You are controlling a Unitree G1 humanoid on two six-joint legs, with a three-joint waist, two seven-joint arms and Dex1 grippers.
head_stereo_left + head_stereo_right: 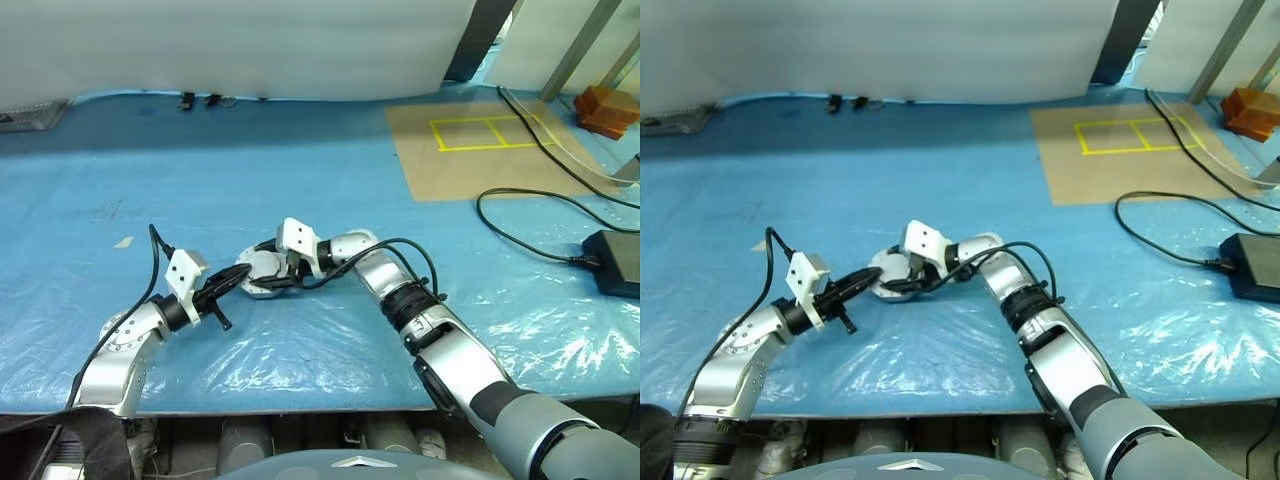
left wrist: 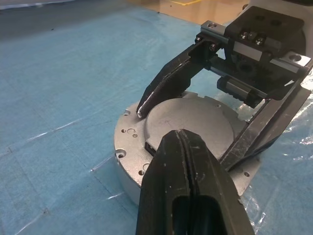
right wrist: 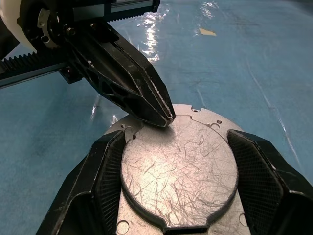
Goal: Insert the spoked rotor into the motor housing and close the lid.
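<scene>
- Close to the front edge of the table (image 1: 330, 385), on the blue plastic sheet (image 1: 300, 200): motor housing (image 2: 131, 147). Lies flat on the sheet and shows a scratched silver round face upward, raised above a wider flange with small holes.
- From 8 o'clock of the housing: left gripper (image 3: 166, 117), fingers pressed tight together with nothing between them. Points level toward 2 o'clock and touches the rim of the raised face with its tip.
- From 3 o'clock of the housing: right gripper (image 3: 178, 147), tilted a little downward. Spreads its fingers (image 3: 105, 171) wide across the raised face, one at either side, pads against the rim. Clamps the housing across its width, as far as can be told.
- Above the meeting point of the two grippers: white camera blocks, one on each wrist, with black cables looping back along the arms.
- Farther out at 3 o'clock, near the right edge: black power brick (image 1: 612, 262), with a black cord (image 1: 520, 205) curling across the sheet.
- At 2 o'clock, well apart from the housing: brown cardboard sheet (image 1: 470, 170) marked with yellow tape rectangles (image 1: 490, 132).
- Beyond that, in the far right corner: orange-brown blocks (image 1: 607, 110).
- At 11 o'clock, along the far edge under the white backdrop (image 1: 240, 45): a few small dark things (image 1: 200, 100), too small to tell apart.
</scene>
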